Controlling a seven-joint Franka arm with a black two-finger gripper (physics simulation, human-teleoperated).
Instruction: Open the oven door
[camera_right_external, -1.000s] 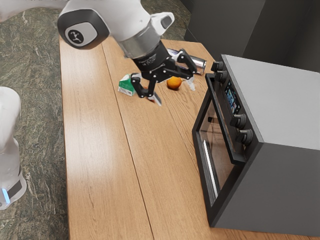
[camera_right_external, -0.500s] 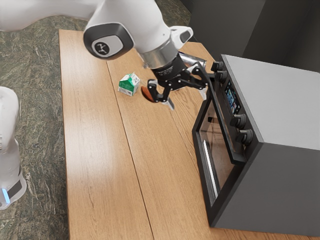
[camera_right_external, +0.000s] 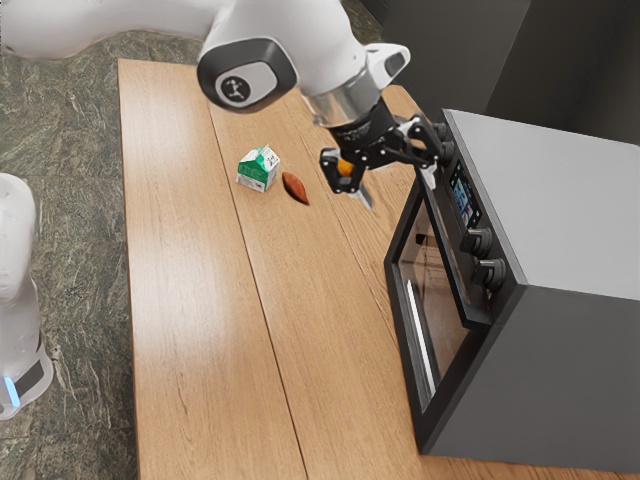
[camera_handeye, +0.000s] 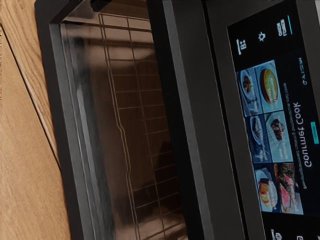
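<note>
My gripper (camera_right_external: 398, 188) is open at the far end of the oven, its fingers spread wide with nothing held between them. One fingertip overlaps the upper end of the long black handle (camera_right_external: 456, 250); whether they touch I cannot tell. The oven door (camera_right_external: 430, 290) is shut, its glass facing the table. In the wrist view the handle (camera_handeye: 182, 120) runs past the door's glass (camera_handeye: 137, 125), with a wire rack visible behind it, and the oven's display (camera_handeye: 272, 120) lies on the handle's other side.
A green and white carton (camera_right_external: 258, 169) and a reddish-brown oblong item (camera_right_external: 295, 187) lie on the wooden table (camera_right_external: 210, 330). An orange (camera_right_external: 346, 169) is partly hidden behind the gripper. Several knobs (camera_right_external: 478, 241) stick out from the oven front.
The arm has carried my open gripper toward the exterior view's right, up to the oven's far end. The reddish-brown item has come into full sight. The door has not moved.
</note>
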